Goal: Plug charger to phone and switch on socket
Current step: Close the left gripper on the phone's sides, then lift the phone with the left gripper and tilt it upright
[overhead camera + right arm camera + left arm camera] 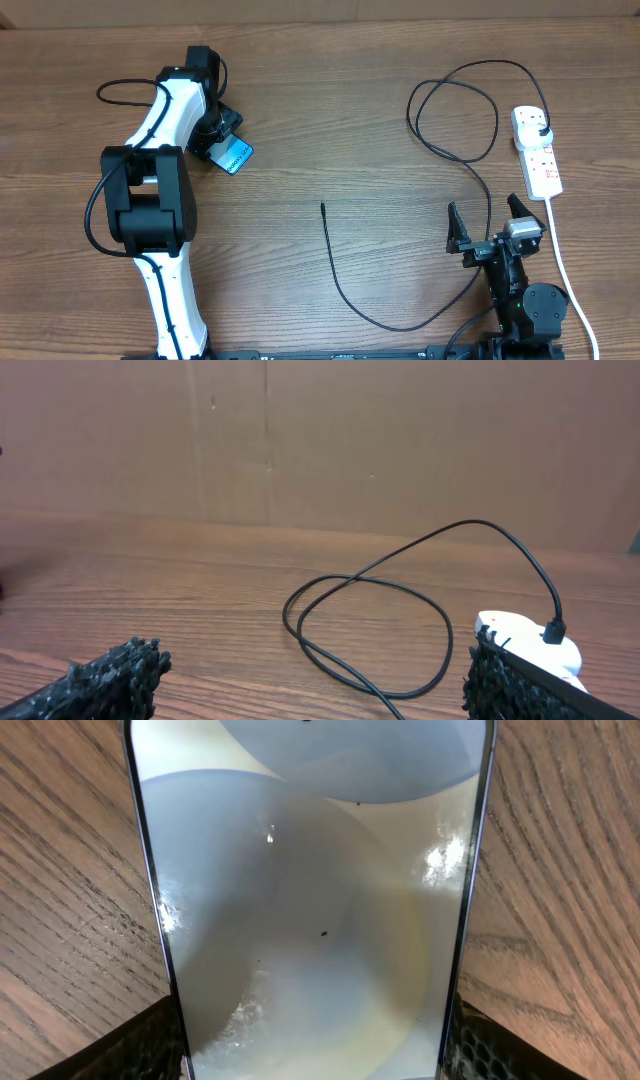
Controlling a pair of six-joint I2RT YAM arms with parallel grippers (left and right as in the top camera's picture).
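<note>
Your left end effector point(318, 1045) grasps the small flat smartphone with the pale blue-teal screen point(310, 900) by its long edges, far left on the wooden table point(330, 80). A loose hold could let it twist. The long thin black charger cable point(400, 328) lies well apart, its slim connector tip point(322, 206) mid-table, and its loops could snag. Your right end effector point(484, 212) stands released, near right, near the white power strip point(540, 165).

A robot lab is showing: left arm point(150, 200) and right arm point(522, 300) sitting at a wood table point(340, 110), cardboard wall point(330, 430) standing behind.
</note>
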